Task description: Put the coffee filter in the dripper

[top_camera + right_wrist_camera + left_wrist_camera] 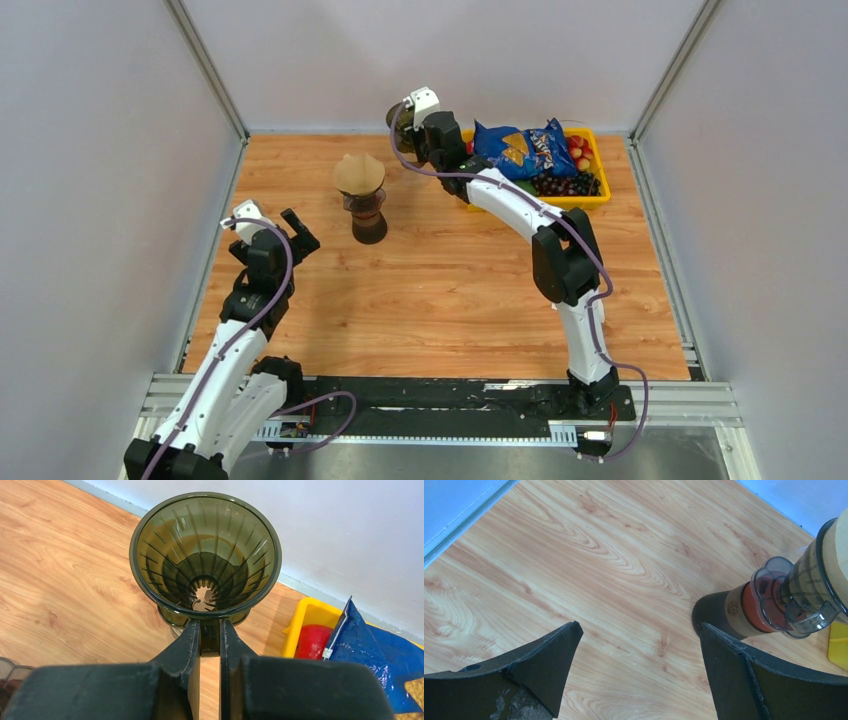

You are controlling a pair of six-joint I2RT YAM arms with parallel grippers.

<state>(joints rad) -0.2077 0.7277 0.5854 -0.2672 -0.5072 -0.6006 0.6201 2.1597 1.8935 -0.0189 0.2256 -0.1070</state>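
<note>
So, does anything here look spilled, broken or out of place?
Nothing is spilled or broken. One oddity: the brown paper filter already sits in a clear dripper on the dark stand, while the right hand grips a second, empty smoky plastic dripper near the back wall.

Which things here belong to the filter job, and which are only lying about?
For the job: coffee filter, the clear holder under it, dark dripper in the shut right gripper, open left gripper.
Lying about: yellow tray, blue chip bag, fruit.
</note>
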